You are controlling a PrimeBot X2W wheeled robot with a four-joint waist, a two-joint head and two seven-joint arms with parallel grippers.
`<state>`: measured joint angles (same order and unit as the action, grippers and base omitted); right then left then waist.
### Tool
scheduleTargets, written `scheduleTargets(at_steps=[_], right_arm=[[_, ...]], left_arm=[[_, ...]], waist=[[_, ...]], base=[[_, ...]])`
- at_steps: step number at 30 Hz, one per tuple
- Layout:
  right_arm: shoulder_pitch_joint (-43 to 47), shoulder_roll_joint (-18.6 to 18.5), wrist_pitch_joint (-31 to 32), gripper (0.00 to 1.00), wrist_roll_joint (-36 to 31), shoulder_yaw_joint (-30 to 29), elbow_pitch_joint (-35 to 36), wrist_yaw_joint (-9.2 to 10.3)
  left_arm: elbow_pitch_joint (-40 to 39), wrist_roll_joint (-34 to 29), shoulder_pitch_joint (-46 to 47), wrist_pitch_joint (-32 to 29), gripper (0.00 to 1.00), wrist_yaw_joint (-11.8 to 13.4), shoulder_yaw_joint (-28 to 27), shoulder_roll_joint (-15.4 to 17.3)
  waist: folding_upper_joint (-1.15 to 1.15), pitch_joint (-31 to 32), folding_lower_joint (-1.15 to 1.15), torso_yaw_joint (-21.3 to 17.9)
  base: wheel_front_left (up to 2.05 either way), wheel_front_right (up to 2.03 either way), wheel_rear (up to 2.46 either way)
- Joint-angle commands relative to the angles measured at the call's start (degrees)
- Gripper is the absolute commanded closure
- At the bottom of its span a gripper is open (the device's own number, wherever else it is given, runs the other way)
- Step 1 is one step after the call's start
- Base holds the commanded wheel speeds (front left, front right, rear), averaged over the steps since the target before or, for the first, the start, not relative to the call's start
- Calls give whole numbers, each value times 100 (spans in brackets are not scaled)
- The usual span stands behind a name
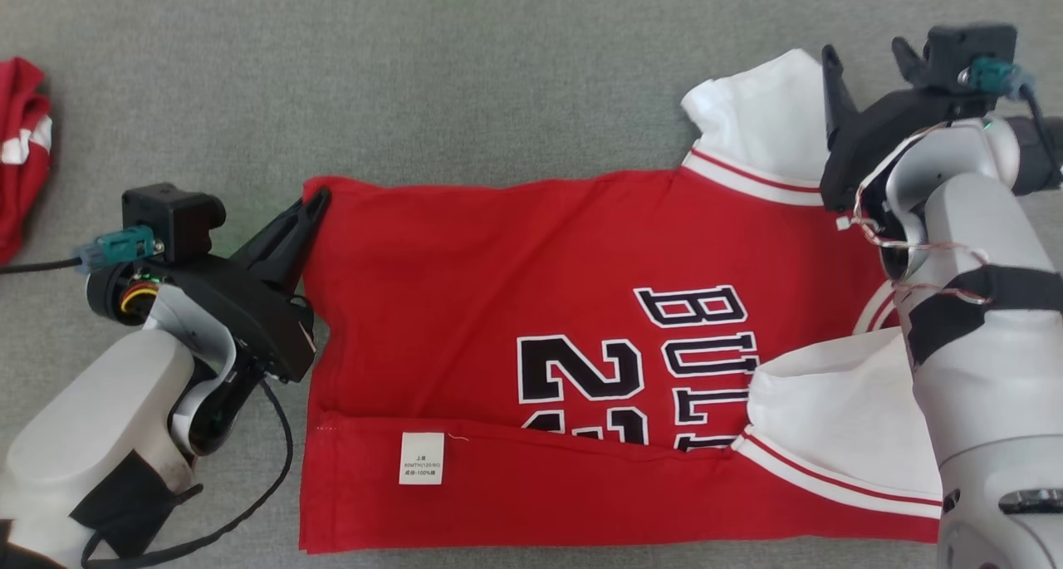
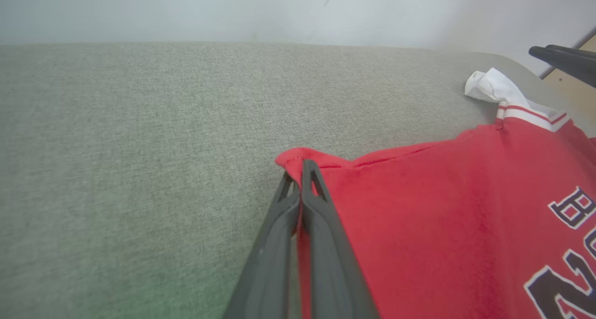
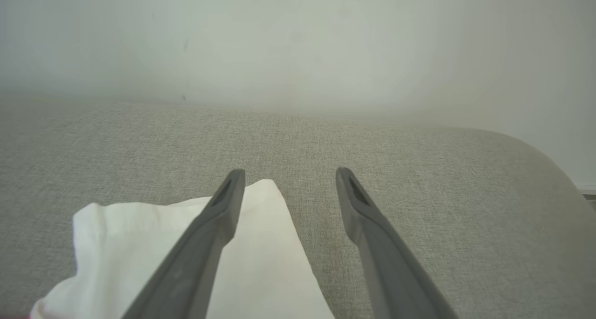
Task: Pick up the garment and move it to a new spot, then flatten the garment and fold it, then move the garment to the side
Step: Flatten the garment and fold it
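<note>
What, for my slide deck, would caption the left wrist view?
Left gripper shut on the corner of the red jersey, on a grey fabric surface.

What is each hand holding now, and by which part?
The left hand is shut on the red jersey, at the far corner of its hem edge. The right hand is open over the white sleeve and holds nothing.

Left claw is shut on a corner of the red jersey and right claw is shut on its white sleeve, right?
Not quite. The right claw is open, spread over the white fabric sleeve, as the right wrist view shows. The left claw is indeed shut on a corner of the red basketball jersey.
</note>
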<state>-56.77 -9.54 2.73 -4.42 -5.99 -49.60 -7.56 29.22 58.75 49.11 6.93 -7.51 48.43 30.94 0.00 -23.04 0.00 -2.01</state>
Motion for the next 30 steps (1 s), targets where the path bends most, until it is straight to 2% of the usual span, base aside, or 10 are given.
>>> scheduleTargets(at_steps=[1, 6, 14, 15, 16, 23, 30], right_arm=[[-79, -32, 33, 0, -52, -46, -105, 16], [-574, 30, 300, 0, -362, -331, -608, 16], [-952, 49, 547, 0, -775, -841, -1013, 16], [-979, 72, 587, 67, -839, -900, -1047, 16], [-996, 101, 593, 100, -902, -948, -1063, 16], [-1215, 221, 358, 100, -1051, -1150, -1074, 16], [-1051, 238, -533, 100, -937, -1023, -1131, 16]], left_arm=[[-45, -73, 82, 31, 100, 7, 10, -15], [-201, -107, 187, 92, 100, 7, 25, 18], [-390, -131, 283, 104, 100, 7, 59, 74], [-406, -132, 277, 113, 100, 11, 56, 83], [-417, -132, 278, 108, 100, 17, 55, 88], [-437, -92, 239, 165, 100, 24, 24, 130], [-273, 12, -29, 324, 100, 34, 29, 58]], waist=[[0, -230, 0, 156], [0, -450, 0, 240], [0, -637, 0, 268], [0, -652, 0, 260], [0, -662, 0, 252], [0, -657, 0, 184], [0, -285, 0, 65]], base=[[0, 0, 0], [0, 0, 0], [0, 0, 0], [0, 0, 0], [0, 0, 0], [0, 0, 0], [0, 0, 0]])
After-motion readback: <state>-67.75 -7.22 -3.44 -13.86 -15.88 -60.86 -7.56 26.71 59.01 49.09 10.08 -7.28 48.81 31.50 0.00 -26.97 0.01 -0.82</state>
